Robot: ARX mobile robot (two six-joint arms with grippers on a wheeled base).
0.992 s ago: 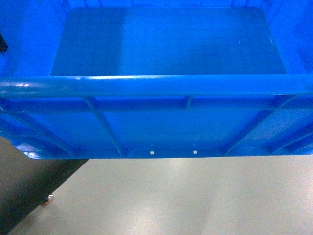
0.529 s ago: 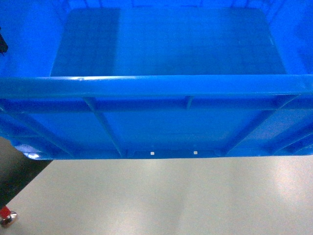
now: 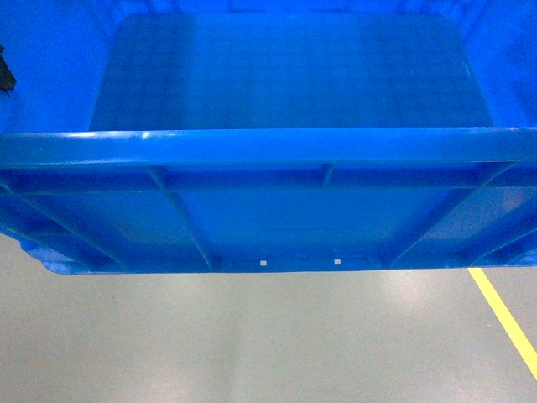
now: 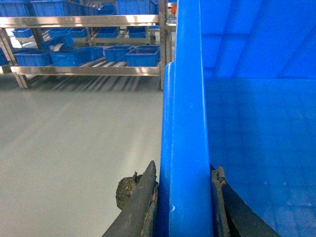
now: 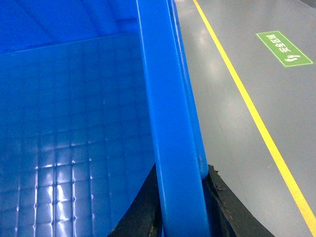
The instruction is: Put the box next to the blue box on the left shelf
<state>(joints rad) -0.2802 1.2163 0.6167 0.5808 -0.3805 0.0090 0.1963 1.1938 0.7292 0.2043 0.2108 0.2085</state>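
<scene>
A large rectangular blue plastic crate with a thick rim and ribbed outer walls filled most of the head view, carried clear of the grey floor with two small pale notches showing at its base edge. The left gripper pinched the crate's left wall, one worn dark finger outside the rim and the other inside. The right gripper clamped the opposite wall in the same way, its dark fingers pressed to either side of the rim. A yellow painted line ran along the floor on the right, beside a green floor marking. In the left wrist view a metal roller rack holding several small blue bins stood well apart from the crate, across open floor.
</scene>
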